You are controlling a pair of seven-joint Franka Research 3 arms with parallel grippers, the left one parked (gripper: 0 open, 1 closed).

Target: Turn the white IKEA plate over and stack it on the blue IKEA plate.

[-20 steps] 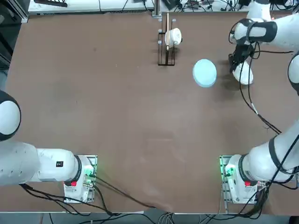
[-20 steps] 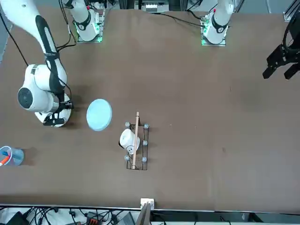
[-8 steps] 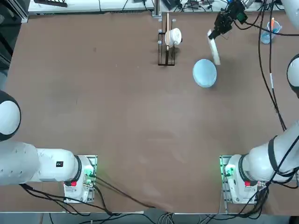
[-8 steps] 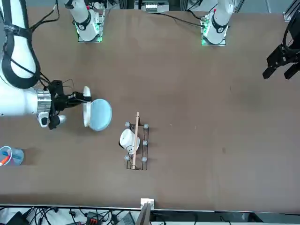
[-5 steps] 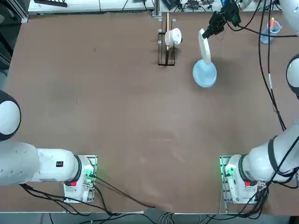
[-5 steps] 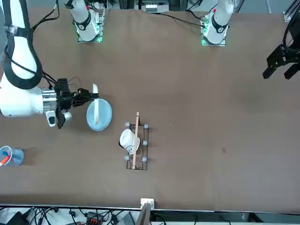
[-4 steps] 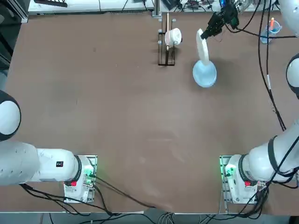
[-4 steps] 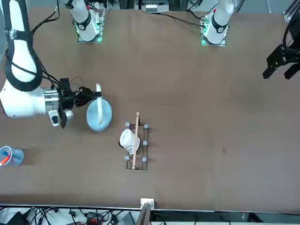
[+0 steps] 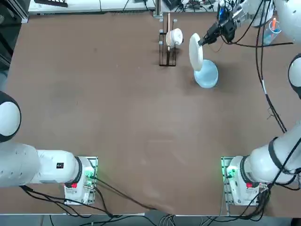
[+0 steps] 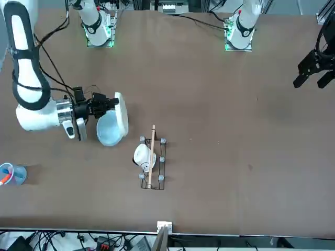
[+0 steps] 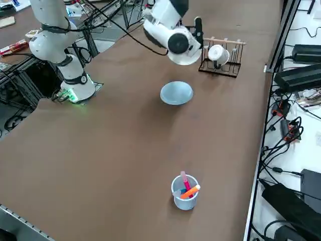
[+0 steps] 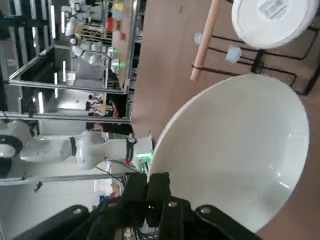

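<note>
The white IKEA plate (image 9: 195, 51) hangs steeply tilted, almost on edge, over the far rim of the blue IKEA plate (image 9: 207, 76). My right gripper (image 9: 203, 40) is shut on the white plate's rim, reaching in from the right. In the front view the white plate (image 10: 121, 119) overlaps the blue plate (image 10: 107, 132), with the gripper (image 10: 110, 104) at its upper edge. The wrist view shows the white plate's hollow face (image 12: 235, 150) above my gripper (image 12: 159, 182). The blue plate (image 11: 176, 93) lies flat on the table.
A white cup (image 9: 174, 36) rests on a dark metal rack (image 9: 167, 55) just left of the plates. A clear blue cup holding an orange pen (image 9: 272, 29) stands at the far right corner. Brown tabletop (image 9: 141, 117) stretches toward the arm bases.
The white plate left the table right of the blue plate, was raised on edge and carried left. It now tilts further over the blue plate, still held.
</note>
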